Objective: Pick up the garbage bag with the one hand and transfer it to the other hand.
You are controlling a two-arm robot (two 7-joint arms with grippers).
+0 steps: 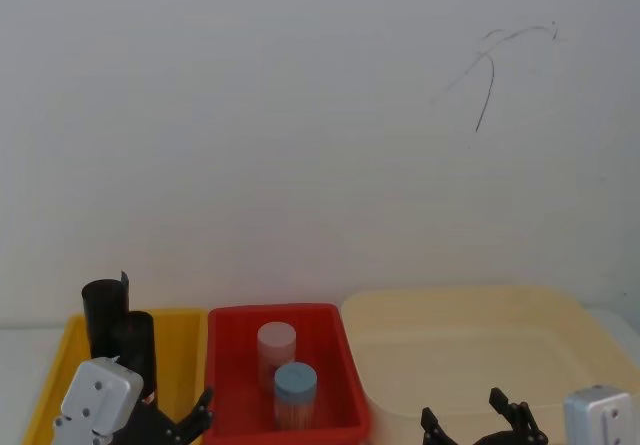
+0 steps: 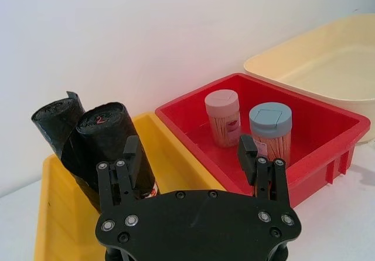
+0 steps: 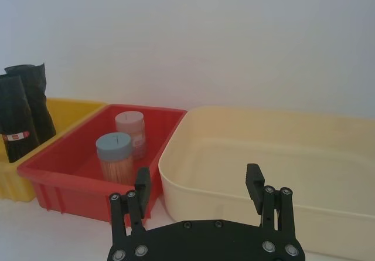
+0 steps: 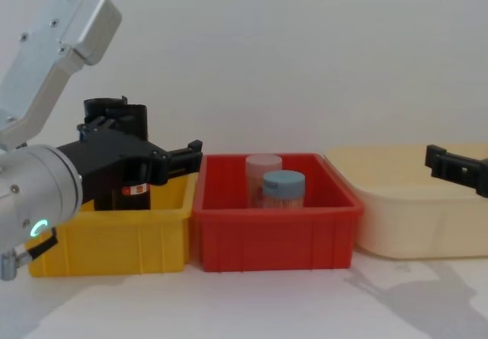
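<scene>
Head view: left gripper point(image 1: 180, 417) low at the near edge, in front of the yellow bin point(image 1: 180, 315). The bag point(image 1: 135, 345) stands in that bin, beside a plain roll point(image 1: 103, 305). Right gripper point(image 1: 462, 410) sits low before the cream tub point(image 1: 460, 300), well apart from the bag. Red bin point(image 1: 275, 310) between them holds 2 jars point(image 1: 295, 390).

Left wrist view: left gripper point(image 2: 188, 149) has its jaws wide apart and nothing between them. The bag point(image 2: 111, 141) is just behind 1 finger, off the centre line. It is a glossy black roll, crinkled, with a red mark on its top end and a red-and-white band low on its side. It leans against the plain roll point(image 2: 55, 126), touching it.

Right wrist view: right gripper point(image 3: 198, 176) jaws apart, empty, facing the tub. The bag point(image 3: 14, 117) shows far off, its band just above the bin wall.

Chest view: left gripper point(image 4: 141, 145) is level with the bag's upper half; the band point(image 4: 136, 190) peeks out below it. Whether a finger touches the bag, I cannot tell.

Judgement: step 1, the approach, is in hand; no grasp yet. The next move calls for shifting the left gripper sideways to straddle the banded roll alone, closing above the band, then lifting clear of the bin wall.
</scene>
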